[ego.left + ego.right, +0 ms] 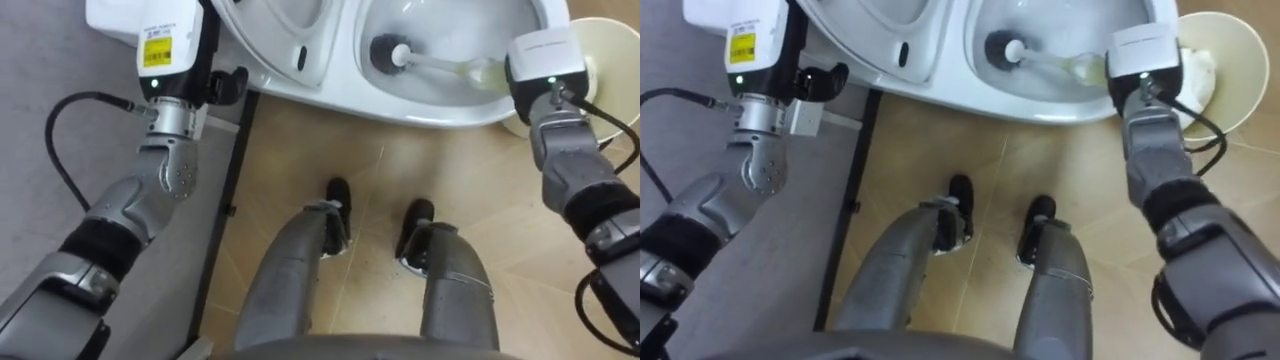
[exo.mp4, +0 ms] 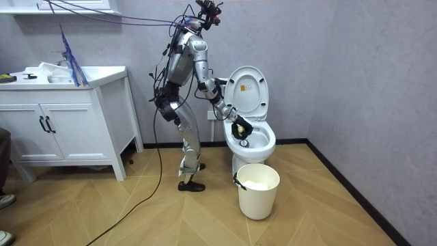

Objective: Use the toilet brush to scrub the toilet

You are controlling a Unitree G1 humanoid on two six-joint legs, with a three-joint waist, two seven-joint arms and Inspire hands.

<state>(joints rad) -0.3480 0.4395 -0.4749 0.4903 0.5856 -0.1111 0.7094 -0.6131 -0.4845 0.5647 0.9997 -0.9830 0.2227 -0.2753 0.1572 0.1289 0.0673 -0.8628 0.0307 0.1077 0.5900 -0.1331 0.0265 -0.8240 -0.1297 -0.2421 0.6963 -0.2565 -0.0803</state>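
A white toilet stands right in front of me, its lid raised against the wall. Inside the bowl, the toilet brush's dark head rests on the wet porcelain. Its pale handle runs right into my right hand, which is shut on it above the bowl's right rim. My left hand hangs beside the toilet's left side, close to the wall, with relaxed dark fingers holding nothing.
A cream bucket stands on the wood floor just right of the toilet, close to my right arm. The grey wall with its dark skirting runs along my left. A white cabinet stands behind me.
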